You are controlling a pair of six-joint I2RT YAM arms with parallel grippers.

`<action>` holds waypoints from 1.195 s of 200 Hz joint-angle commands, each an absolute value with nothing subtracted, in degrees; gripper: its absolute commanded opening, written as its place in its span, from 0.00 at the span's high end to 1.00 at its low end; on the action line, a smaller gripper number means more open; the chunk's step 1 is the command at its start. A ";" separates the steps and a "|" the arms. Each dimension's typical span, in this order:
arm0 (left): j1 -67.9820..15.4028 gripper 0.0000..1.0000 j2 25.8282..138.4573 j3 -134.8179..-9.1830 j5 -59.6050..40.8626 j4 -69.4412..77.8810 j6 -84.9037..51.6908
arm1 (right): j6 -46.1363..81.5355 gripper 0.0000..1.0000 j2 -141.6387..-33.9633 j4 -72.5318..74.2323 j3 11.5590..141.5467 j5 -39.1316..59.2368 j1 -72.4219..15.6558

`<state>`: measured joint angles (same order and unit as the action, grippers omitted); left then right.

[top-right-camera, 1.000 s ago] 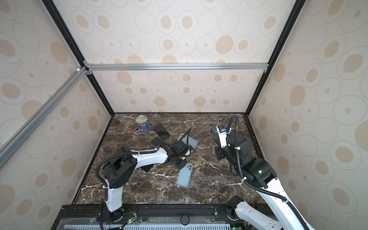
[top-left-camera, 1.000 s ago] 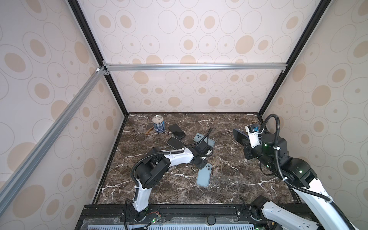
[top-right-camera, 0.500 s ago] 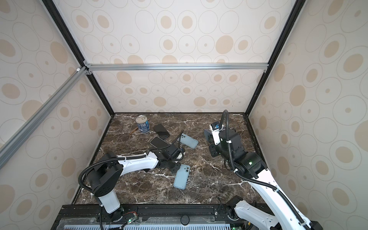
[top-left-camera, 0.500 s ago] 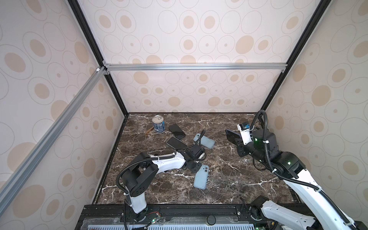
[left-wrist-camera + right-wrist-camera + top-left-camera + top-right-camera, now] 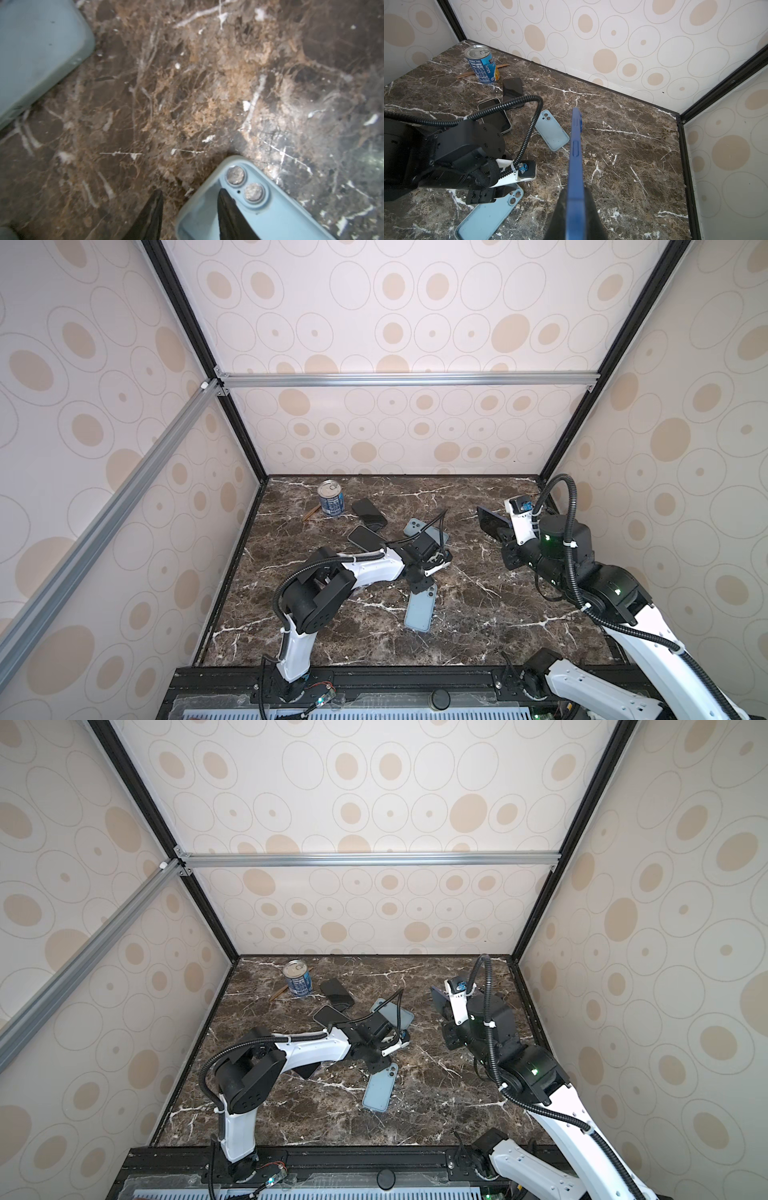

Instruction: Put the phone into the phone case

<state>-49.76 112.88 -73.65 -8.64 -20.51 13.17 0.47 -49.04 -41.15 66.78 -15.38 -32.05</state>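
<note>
Right hand clamps the blue phone; left hand, half-open, straddles the case edge.

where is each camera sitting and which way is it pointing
Top views: high over the front edge, looking down at the table; both arms show.
Left wrist: low, facing the table; left gripper open over a corner of the light blue case.
Right wrist: looks along the right gripper, shut on the blue phone, toward the back corner.
Shared: both wrist views show that case.
</note>
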 commanded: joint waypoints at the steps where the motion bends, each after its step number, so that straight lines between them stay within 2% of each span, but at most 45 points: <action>1: -49.57 0.66 114.84 -77.15 -10.58 -23.70 16.68 | -0.38 1.00 -47.81 -39.43 65.43 -16.64 -31.89; 37: -49.57 0.77 117.44 -78.20 -8.10 -24.72 14.11 | 0.51 1.00 -47.91 -39.06 63.98 -15.89 -31.85; 60: -49.44 0.91 116.96 -75.94 -4.58 -22.80 10.01 | 0.17 1.00 -48.16 -39.31 64.29 -16.04 -31.87; 85: -48.62 1.00 117.07 -74.21 -0.16 -23.07 3.17 | -0.25 1.00 -48.40 -38.96 64.54 -16.05 -31.90; 111: -46.67 1.00 116.85 -72.43 3.70 -25.57 -6.69 | -0.11 1.00 -49.44 -38.42 64.52 -15.38 -31.89; 131: -45.04 1.00 114.90 -68.75 2.96 -25.91 -16.33 | 1.90 1.00 -50.93 -38.06 63.83 -14.25 -31.90; 182: -44.33 1.00 103.16 -51.45 -9.24 -11.68 -37.04 | 13.41 1.00 -54.39 -34.81 59.05 -4.28 -31.90; 220: -44.30 0.82 96.47 -45.67 -16.53 -2.78 -44.31 | 21.75 1.00 -55.86 -31.09 54.92 6.27 -31.90; 239: -44.34 0.78 94.10 -44.20 -18.49 -0.82 -45.93 | 24.86 1.00 -56.98 -30.48 53.48 10.07 -31.86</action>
<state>-44.14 96.01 -46.26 -13.76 -2.68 -39.20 17.91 -56.55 -35.29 54.54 1.93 -32.08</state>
